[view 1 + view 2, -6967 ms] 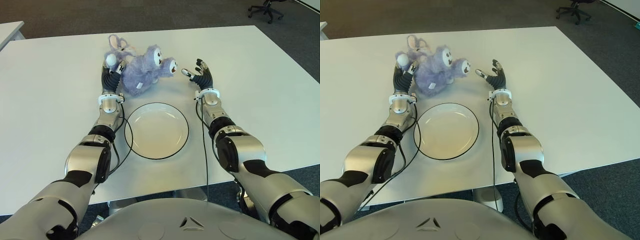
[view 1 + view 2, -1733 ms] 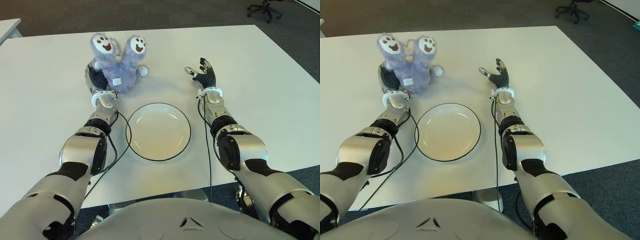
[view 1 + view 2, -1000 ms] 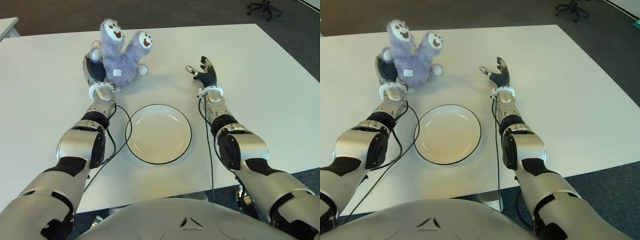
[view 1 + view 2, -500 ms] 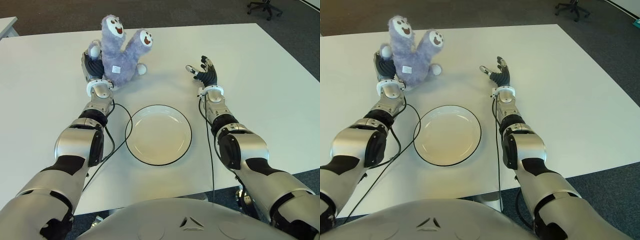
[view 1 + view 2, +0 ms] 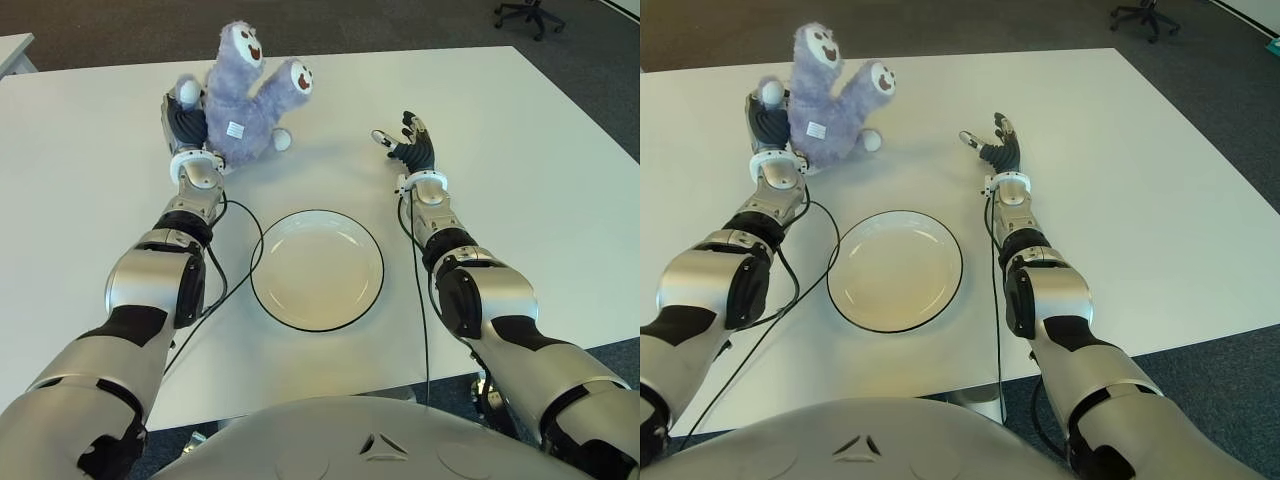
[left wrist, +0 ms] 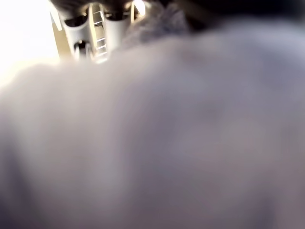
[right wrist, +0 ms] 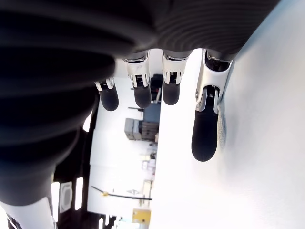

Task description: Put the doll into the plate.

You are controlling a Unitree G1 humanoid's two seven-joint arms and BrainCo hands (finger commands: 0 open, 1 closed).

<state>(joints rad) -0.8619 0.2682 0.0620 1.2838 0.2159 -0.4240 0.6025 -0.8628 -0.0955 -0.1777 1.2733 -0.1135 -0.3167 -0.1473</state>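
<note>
A white table (image 5: pixel 520 150) fills most of the view and stands on dark grey carpet (image 5: pixel 400 25). A black office chair (image 5: pixel 532 14) stands on the carpet beyond the table's far right corner. The corner of a second white table (image 5: pixel 12 52) shows at the far left edge.

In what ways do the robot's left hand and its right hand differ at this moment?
The left hand is closed on the fluffy purple doll, holding it up beyond the white black-rimmed plate; the right hand holds nothing. The left hand's fingers are curled into the fur, while the right hand's fingers are spread and relaxed. Both show over the white table, on opposite sides of the plate.
</note>
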